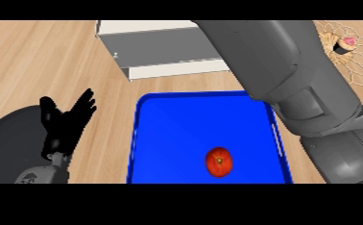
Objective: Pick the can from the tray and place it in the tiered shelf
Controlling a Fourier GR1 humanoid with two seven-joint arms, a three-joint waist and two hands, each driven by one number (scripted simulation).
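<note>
Worktop (42, 56): pale wood, fills frame.
Right forearm (284, 75): grey, crosses right side; my hand hidden, fingers' state unknown.
Blue plastic tray (177, 123): lower centre.
White tiered shelf (163, 46): top centre.
Left hand (67, 120): lower left, fingers released, resting.
Red round item (219, 161): in tray; no can visible. Probably rigid, slippery; grasp its sides.

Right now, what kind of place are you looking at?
Probably a kitchen counter: a light wooden counter top carrying a blue tray with a tomato on it, a white tiered shelf behind it, and a wire basket at the far right.
</note>
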